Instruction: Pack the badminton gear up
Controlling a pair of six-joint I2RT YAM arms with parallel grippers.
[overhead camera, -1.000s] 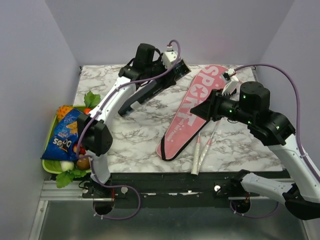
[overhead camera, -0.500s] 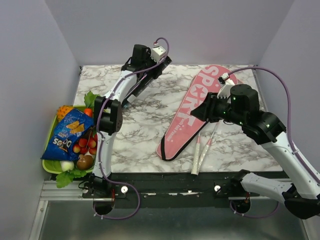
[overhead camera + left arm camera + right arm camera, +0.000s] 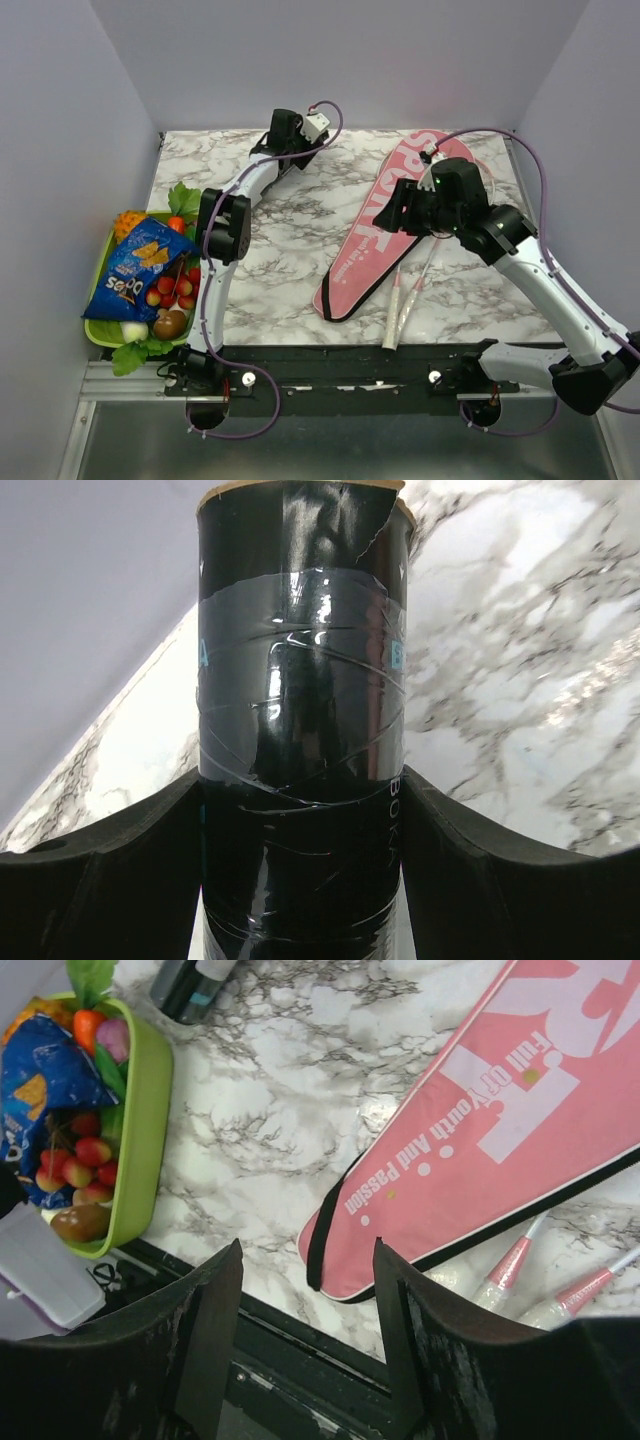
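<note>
Pink bag [image 3: 365, 250], black tube [image 3: 300, 780]

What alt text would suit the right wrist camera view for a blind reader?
The open, empty right gripper frames a marble table where a pink racket bag lies, two racket handles beside it. At left, a green tray of toy fruit holds a blue snack packet.

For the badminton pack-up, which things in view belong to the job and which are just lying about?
Belong to the job:
- pink bag
- two rackets
- black tube

Just lying about:
- snack packet
- green tray
- toy fruit
</note>
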